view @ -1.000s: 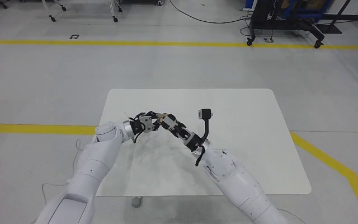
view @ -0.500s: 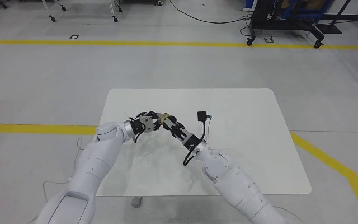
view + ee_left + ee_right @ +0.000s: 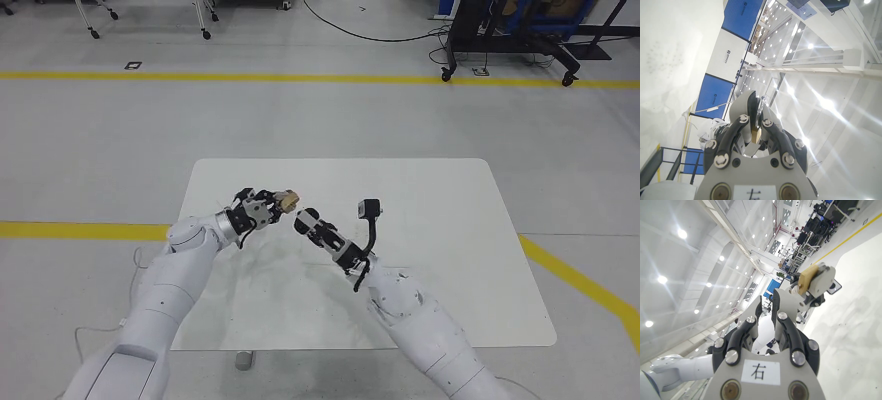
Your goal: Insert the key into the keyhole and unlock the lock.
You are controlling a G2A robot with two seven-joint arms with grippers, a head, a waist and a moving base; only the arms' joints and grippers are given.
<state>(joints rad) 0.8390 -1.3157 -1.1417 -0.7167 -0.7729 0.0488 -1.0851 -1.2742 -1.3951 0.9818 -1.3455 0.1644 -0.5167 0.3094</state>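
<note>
A small brass padlock (image 3: 287,200) is held above the white table (image 3: 450,200), left of its middle. My left gripper (image 3: 270,206) is shut on it. In the left wrist view the brass body (image 3: 755,135) sits deep between the fingers, and the silver shackle (image 3: 761,105) runs up toward the tips of my left gripper (image 3: 758,106). My right gripper (image 3: 303,218) hangs just right of the lock, a short gap away. In its own wrist view the right gripper (image 3: 767,300) stands open with nothing between its fingers, and the padlock (image 3: 806,279) faces it.
Both arms meet over the left-centre of the table. Bare tabletop lies to the right (image 3: 470,260) and toward the front edge. A small grey object (image 3: 243,358) sits at the table's front edge on the left.
The right gripper was against the lock and has drawn back, leaving a gap. The left gripper has shifted the lock slightly toward the far side.
</note>
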